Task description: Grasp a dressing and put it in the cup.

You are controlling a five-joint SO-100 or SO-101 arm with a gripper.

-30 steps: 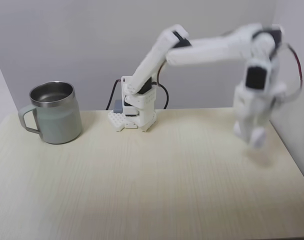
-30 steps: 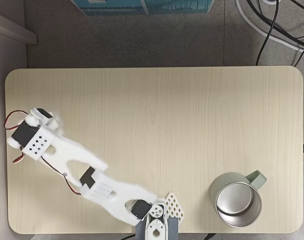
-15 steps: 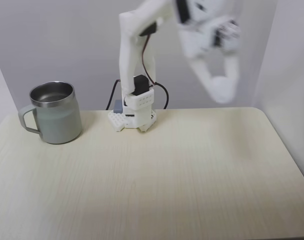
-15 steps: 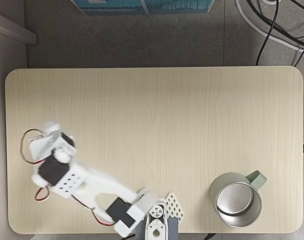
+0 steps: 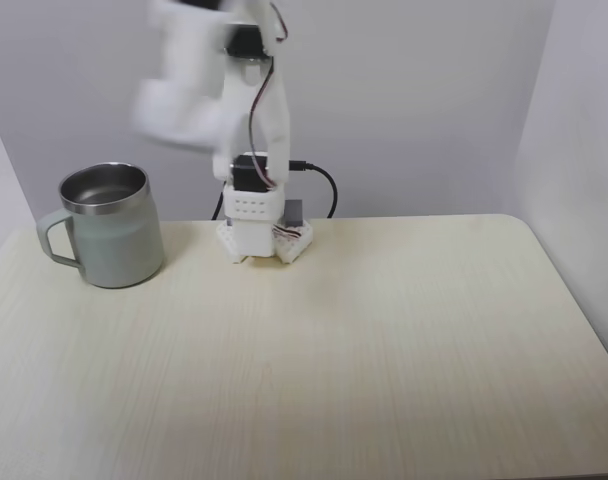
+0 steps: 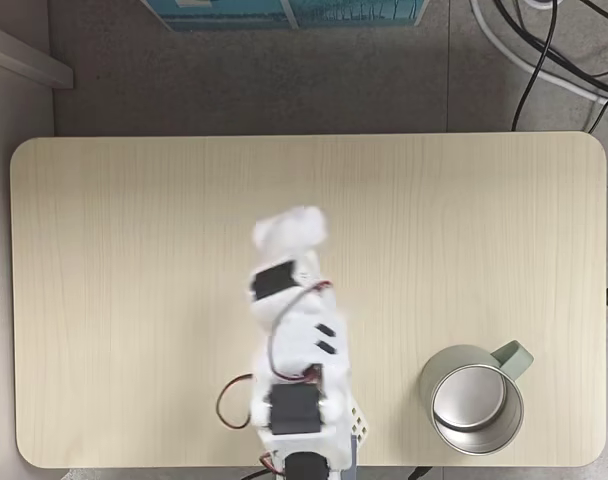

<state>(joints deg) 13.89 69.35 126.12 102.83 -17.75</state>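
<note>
One cup [image 5: 106,226] stands on the pale wooden table [image 5: 384,340]; it is a stout grey-green mug with a shiny steel rim and inside. In a fixed view from the front it sits toward the table's nine o'clock side, its loop handle pointing to nine o'clock. In a fixed view from above the cup [image 6: 471,399] sits near the table's five o'clock corner, with its handle toward one o'clock. What shows of its steel inside looks bare.

The dressing cannot be made out as a separate thing in either fixed view.

The white arm [image 5: 252,120] rises from its base [image 5: 264,238] at the table's back edge, at the cup's three o'clock in the front view. The gripper [image 5: 174,95] is a white blur high above the table, at about one o'clock from the cup. From above, the gripper [image 6: 290,229] is smeared over the table's middle. How far its jaws are parted, and whether they hold anything, cannot be told through the blur.
</note>
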